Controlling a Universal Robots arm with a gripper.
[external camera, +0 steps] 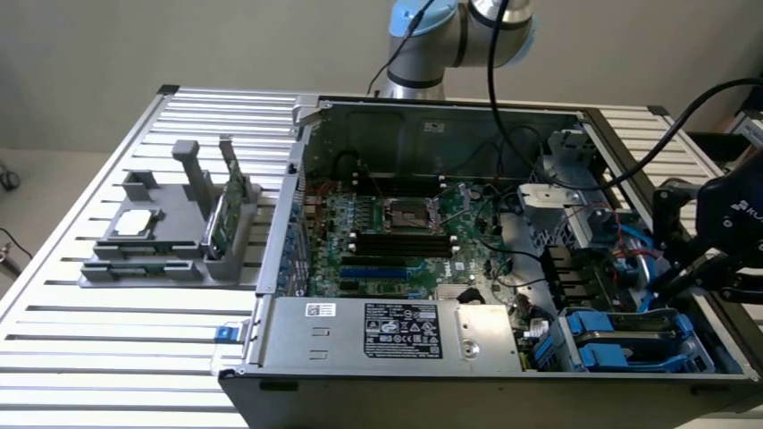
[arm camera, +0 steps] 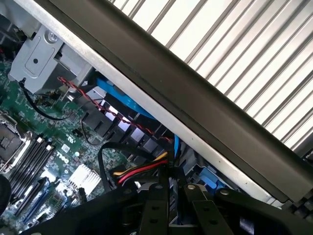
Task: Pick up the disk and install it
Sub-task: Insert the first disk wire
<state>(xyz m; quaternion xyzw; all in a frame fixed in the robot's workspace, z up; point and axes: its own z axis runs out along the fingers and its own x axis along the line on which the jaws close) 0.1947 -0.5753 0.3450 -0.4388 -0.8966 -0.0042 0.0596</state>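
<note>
I am hovering my gripper (external camera: 685, 277) over the computer case's (external camera: 394, 371) edge on the exterior view's right, fingers almost together and, I think, holding nothing. The blue drive carriers are standing on edge in their bay, nearer the bottom of that view.

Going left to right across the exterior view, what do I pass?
Grey parts holder with the green circuit card → open computer case's motherboard → blue drive carriers → black gripper at the case's right edge.
</note>
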